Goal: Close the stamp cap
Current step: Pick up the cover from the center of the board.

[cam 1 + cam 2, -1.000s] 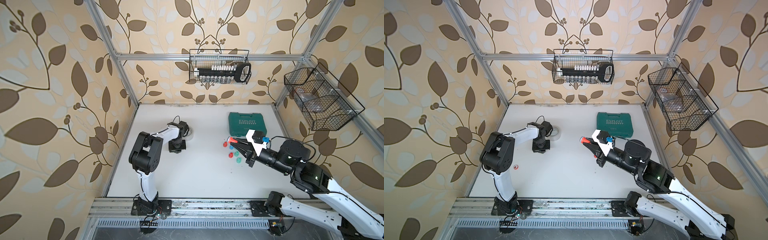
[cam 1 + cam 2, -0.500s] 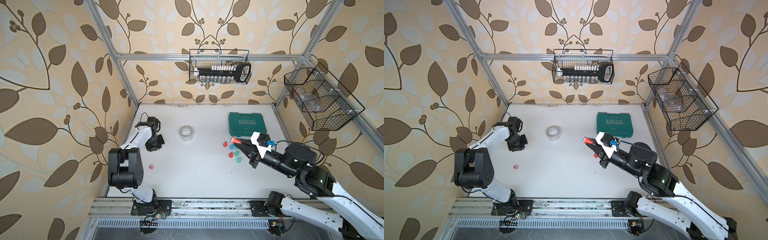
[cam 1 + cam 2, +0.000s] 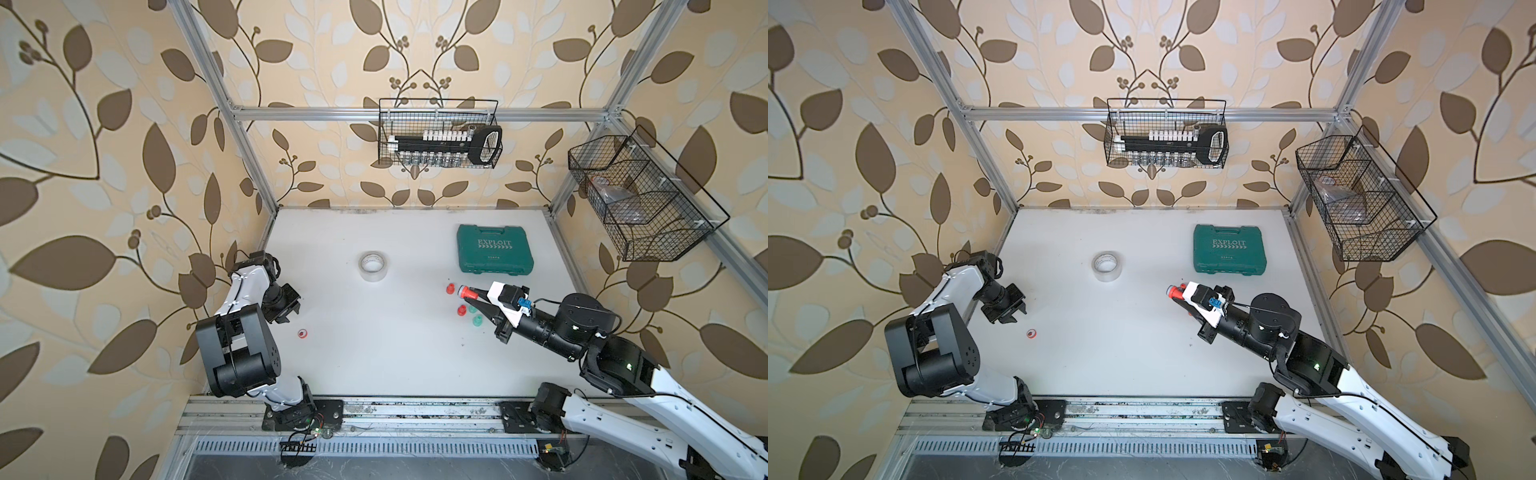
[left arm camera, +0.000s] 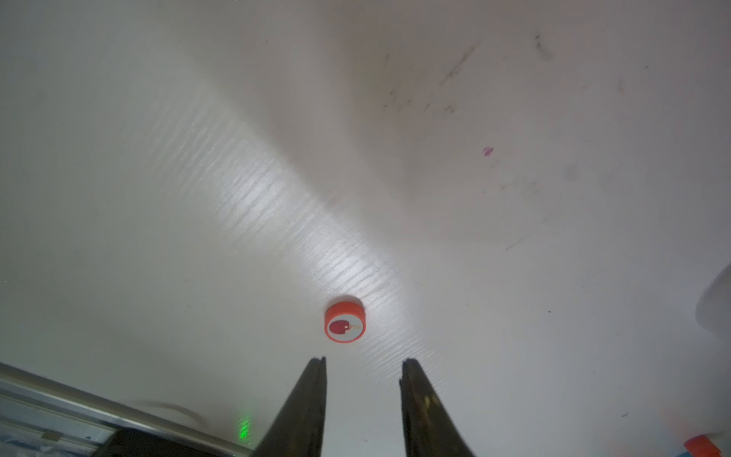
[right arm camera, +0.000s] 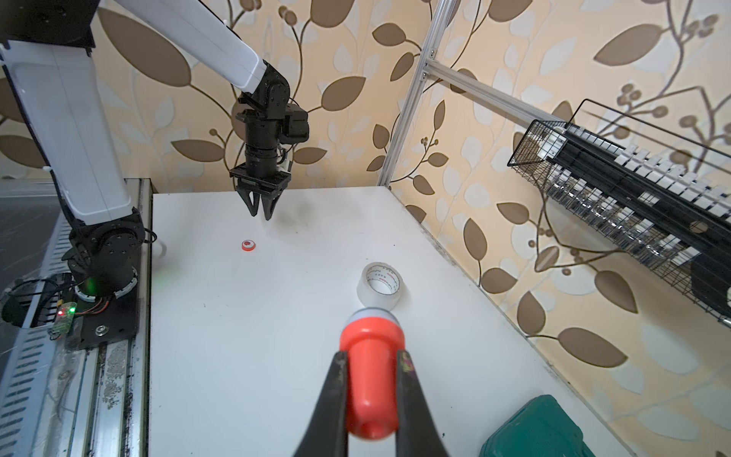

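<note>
Left wrist view: the left gripper (image 4: 364,361) has its two dark fingers spread, with a clear gap of bare table (image 4: 197,198) between them. The stamp cap (image 4: 345,325), a small red disc whose white top face bears a red mark, lies flat just beyond the fingertips. It is closer to one tip than the other and not between them.

In both top views the cap sits on the left part of the white table, in its nearer half. The left gripper (image 3: 291,313) hangs just to its far-left, fingers pointing down and clear of the surface.

Toward the far middle, a roll of clear tape (image 3: 373,266) lies flat, well apart from the cap.

To the right, the right gripper (image 5: 372,358) pinches a red stamp (image 5: 372,340) by its narrow body, with a finger pressed on each side. The stamp is held above the table, roughly level. Its broad end points left toward the other arm, and the pale face of that end is bare.

Below and beside it, four small stamps (image 3: 461,309), two red and two green, stand on the table, one partly hidden by the fingers. A closed green tool case (image 3: 494,249) lettered EXPLOIT lies just beyond them, slightly to the right.
</note>
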Motion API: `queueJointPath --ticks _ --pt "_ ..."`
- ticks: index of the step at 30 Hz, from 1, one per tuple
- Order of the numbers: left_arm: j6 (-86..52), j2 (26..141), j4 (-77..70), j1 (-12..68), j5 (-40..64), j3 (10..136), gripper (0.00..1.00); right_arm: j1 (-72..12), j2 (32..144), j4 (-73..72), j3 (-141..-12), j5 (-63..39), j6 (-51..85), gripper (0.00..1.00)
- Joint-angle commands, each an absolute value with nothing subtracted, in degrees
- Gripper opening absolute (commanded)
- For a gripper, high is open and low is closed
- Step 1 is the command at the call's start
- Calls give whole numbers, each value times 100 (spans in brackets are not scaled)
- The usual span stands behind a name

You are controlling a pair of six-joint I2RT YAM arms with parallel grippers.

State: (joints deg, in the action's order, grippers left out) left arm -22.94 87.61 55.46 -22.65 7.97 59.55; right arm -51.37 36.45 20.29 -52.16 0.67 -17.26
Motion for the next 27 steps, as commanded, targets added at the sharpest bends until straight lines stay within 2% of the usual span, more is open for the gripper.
queueJointPath --ticks 1,12,27 --pt "-2466 8786 5895 -2425 986 5722 35 -5153 3492 1815 -5169 47 -2037 0" --pt "-2445 9197 5863 -2444 1306 5607 42 -5155 3191 1809 -5105 245 -2451 0" --pt "-2513 9666 5687 -2143 910 5621 41 -5142 3261 1819 -5080 338 -2664 0"
